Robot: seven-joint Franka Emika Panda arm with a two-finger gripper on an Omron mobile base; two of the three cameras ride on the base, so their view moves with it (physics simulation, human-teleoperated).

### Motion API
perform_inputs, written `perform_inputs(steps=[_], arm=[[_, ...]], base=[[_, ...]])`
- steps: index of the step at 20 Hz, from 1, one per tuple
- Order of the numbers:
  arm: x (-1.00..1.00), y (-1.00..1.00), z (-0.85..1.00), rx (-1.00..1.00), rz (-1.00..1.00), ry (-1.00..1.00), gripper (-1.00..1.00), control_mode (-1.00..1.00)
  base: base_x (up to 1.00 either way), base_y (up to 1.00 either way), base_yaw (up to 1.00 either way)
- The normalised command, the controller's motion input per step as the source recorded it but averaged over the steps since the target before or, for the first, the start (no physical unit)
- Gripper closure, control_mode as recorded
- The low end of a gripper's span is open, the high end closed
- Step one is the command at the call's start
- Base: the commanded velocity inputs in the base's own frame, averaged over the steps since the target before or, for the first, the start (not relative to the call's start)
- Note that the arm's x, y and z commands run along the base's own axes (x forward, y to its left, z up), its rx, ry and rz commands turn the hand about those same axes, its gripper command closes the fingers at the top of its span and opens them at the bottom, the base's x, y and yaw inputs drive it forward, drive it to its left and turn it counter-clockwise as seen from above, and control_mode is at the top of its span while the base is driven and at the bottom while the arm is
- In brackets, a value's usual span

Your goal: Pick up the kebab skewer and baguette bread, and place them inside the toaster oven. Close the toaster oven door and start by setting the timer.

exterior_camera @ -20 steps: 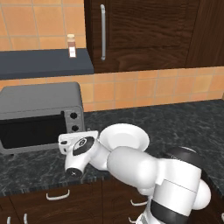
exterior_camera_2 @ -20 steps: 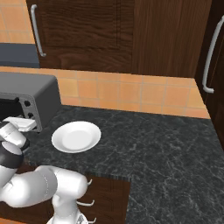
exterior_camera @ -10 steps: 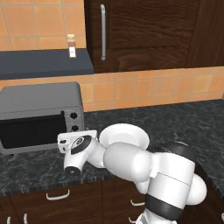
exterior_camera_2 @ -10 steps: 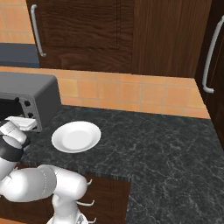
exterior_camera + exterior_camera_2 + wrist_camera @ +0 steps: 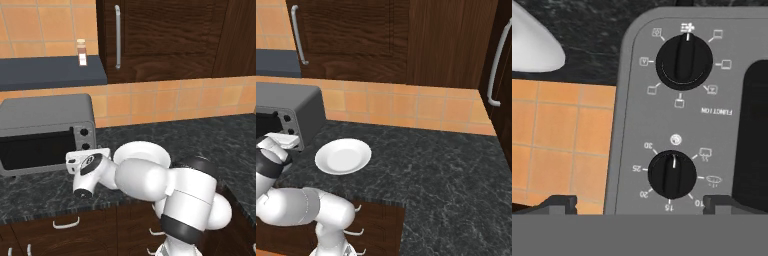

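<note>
The grey toaster oven [image 5: 46,113] stands at the left of the counter, and its dark glass toaster oven door [image 5: 34,150] is shut. My gripper [image 5: 80,159] is right in front of the oven's knob column [image 5: 84,139], jaws open. In the hand view the panel appears upside down. The timer knob [image 5: 672,174] sits between my two fingertips [image 5: 559,202], which stand apart and do not touch it. Above it is the function knob [image 5: 684,61]. The white plate [image 5: 343,156] carries nothing. The kebab skewer and the baguette bread are out of view.
A small spice bottle [image 5: 81,52] stands on the dark shelf [image 5: 50,72] above the oven. Wooden wall cabinets with metal handles [image 5: 118,36] hang behind. My white arm [image 5: 145,180] reaches over the counter's front edge and partly covers the plate [image 5: 142,149].
The arm's elbow and upper links have shifted a little. The hand has edged slightly closer to the knob panel. The jaws have stayed open.
</note>
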Motion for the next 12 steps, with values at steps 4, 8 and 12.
perform_inputs(steps=[4,8,12], arm=[[0.06,0.11,-0.06,0.0,0.0,-0.01,-1.0,-1.0],[0.02,0.11,-0.03,0.0,0.0,-0.02,-1.0,-1.0],[0.02,0.04,-0.04,0.0,0.0,-0.01,-1.0,-1.0]], base=[[0.0,0.0,0.0],[0.0,0.0,0.0],[0.0,0.0,0.0]])
